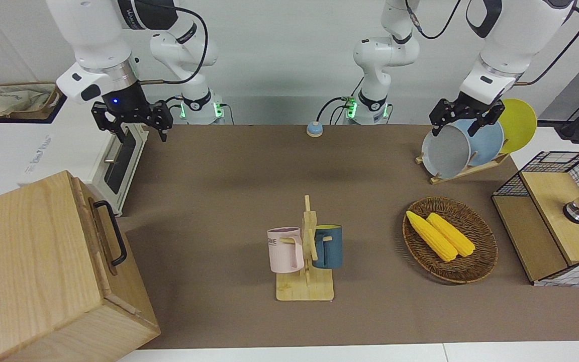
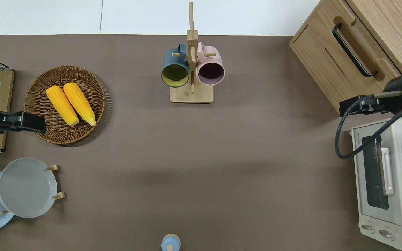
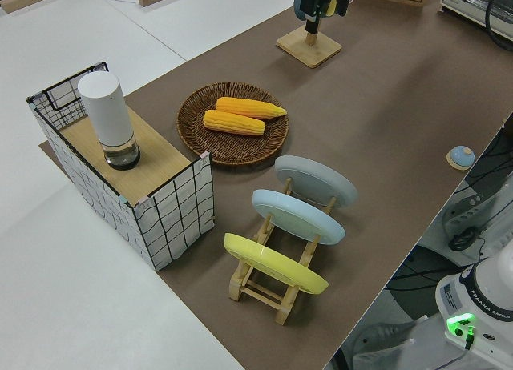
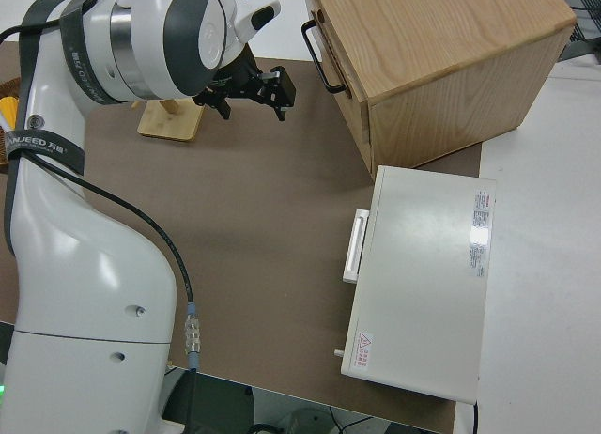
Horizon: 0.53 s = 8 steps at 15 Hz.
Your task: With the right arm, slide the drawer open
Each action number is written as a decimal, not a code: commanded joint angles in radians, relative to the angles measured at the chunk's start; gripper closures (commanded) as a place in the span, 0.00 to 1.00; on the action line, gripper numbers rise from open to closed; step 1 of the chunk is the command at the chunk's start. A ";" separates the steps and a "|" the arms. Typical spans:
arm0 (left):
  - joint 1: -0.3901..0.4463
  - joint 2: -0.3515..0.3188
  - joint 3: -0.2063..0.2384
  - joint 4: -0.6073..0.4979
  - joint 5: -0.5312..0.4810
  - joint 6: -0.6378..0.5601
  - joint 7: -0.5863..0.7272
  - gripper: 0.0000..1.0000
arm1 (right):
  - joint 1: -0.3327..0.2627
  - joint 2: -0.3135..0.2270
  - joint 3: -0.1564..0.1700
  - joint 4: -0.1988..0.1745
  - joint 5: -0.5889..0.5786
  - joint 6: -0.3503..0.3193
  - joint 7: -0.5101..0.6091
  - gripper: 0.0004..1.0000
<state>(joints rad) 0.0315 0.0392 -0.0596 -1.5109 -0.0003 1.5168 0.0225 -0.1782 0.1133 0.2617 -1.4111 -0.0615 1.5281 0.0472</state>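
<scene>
While the drawer [image 2: 340, 62] sits shut, its handle [image 2: 354, 50] lies farther from the robots than the right gripper [image 2: 356, 105], which hangs wide open; the left arm is parked.

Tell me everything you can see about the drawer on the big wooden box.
The drawer is a wide, shallow, light-wood front set in the pale wooden box at the right arm's end of the table. A black metal loop handle runs along a recess in its front. It looks shut, flush with the box. Nothing touches it; the right hand hangs apart, open.
</scene>
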 commanded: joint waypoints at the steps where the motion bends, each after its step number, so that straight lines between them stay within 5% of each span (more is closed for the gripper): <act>1: 0.004 0.011 -0.006 0.024 0.017 -0.020 0.010 0.01 | -0.012 -0.003 0.010 0.014 0.025 -0.022 -0.024 0.01; 6: 0.004 0.011 -0.006 0.024 0.017 -0.020 0.010 0.01 | 0.000 -0.011 0.014 0.012 -0.014 -0.010 0.006 0.01; 8: 0.004 0.011 -0.006 0.024 0.017 -0.020 0.010 0.01 | 0.044 -0.009 0.016 0.012 -0.119 -0.005 0.026 0.01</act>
<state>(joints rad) 0.0315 0.0392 -0.0596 -1.5109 -0.0003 1.5168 0.0225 -0.1729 0.1092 0.2709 -1.4011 -0.0869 1.5282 0.0501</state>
